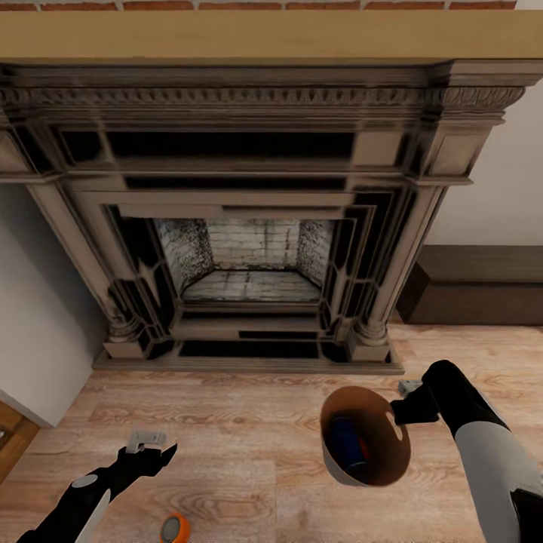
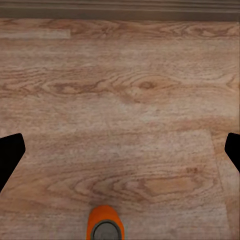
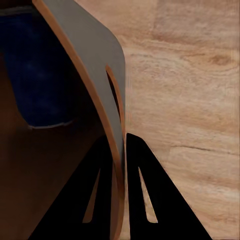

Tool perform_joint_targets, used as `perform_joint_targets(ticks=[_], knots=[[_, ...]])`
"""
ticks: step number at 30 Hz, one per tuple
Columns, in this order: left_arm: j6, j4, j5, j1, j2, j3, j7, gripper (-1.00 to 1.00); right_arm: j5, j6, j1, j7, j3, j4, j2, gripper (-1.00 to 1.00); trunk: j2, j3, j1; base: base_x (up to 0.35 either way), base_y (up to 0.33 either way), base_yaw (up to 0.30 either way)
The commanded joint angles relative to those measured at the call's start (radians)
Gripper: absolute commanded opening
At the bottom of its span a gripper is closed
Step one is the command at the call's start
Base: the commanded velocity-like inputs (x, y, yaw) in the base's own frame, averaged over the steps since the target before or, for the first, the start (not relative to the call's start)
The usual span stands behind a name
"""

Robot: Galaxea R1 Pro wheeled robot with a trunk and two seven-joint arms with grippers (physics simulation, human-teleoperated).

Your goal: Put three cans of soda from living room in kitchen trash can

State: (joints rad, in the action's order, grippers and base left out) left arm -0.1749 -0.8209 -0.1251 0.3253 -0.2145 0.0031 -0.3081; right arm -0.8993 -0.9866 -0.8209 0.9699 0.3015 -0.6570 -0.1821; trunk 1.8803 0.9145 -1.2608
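Right pincer point(image 1: 405, 411) grips bin point(image 1: 377, 467) rim, blue can point(image 1: 348, 441) inside; left pincer point(image 1: 151, 446) open above orange can point(image 1: 173, 529), lower left.

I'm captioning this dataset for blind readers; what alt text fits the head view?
The right tool is clamped on the rim of a tilted trash can holding a dark blue soda can, above a wood plank floor. The left tool is open above an orange soda can on the floor, before an ornate fireplace.

right tool point(image 1: 405, 409) grips tash can point(image 1: 343, 464) rim, blue can point(image 1: 348, 441) inside.
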Motion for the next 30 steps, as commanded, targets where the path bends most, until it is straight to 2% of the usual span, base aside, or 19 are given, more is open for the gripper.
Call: perform_joint_targets(ticks=[1,6,14,19,24,30], knots=[[0.000,0.000,0.000,0.000,0.000,0.000,0.000,1.00,0.004,-0.027,-0.014,0.005,-0.012,0.000,0.003,-1.00,0.007,0.005,-0.004,0.000,0.000,0.000],[0.012,0.000,0.001,0.000,0.000,0.000,0.000,1.00,0.003,-0.061,-0.064,0.005,-0.040,0.000,0.020,-1.00,0.042,0.028,-0.023,0.000,0.000,0.000],[0.020,0.002,0.001,0.000,0.000,0.000,0.000,1.00,0.000,-0.061,-0.088,0.005,-0.042,-0.004,0.034,-1.00,0.098,0.065,-0.054,0.000,0.000,0.000],[0.027,0.048,0.001,0.000,0.001,-0.001,0.000,1.00,-0.002,-0.061,-0.094,0.005,-0.043,-0.081,0.061,-1.00,0.133,0.089,-0.073,0.000,0.000,0.000],[0.041,0.081,0.001,0.000,0.003,-0.002,0.000,1.00,-0.002,-0.061,-0.094,0.005,-0.044,-0.111,0.080,-1.00,0.168,0.112,-0.092,0.000,0.000,0.000],[0.050,0.153,0.001,0.008,0.025,-0.004,0.000,1.00,-0.003,-0.061,-0.094,0.004,-0.044,-0.121,0.098,-1.00,0.210,0.140,-0.115,0.000,0.000,0.000]])
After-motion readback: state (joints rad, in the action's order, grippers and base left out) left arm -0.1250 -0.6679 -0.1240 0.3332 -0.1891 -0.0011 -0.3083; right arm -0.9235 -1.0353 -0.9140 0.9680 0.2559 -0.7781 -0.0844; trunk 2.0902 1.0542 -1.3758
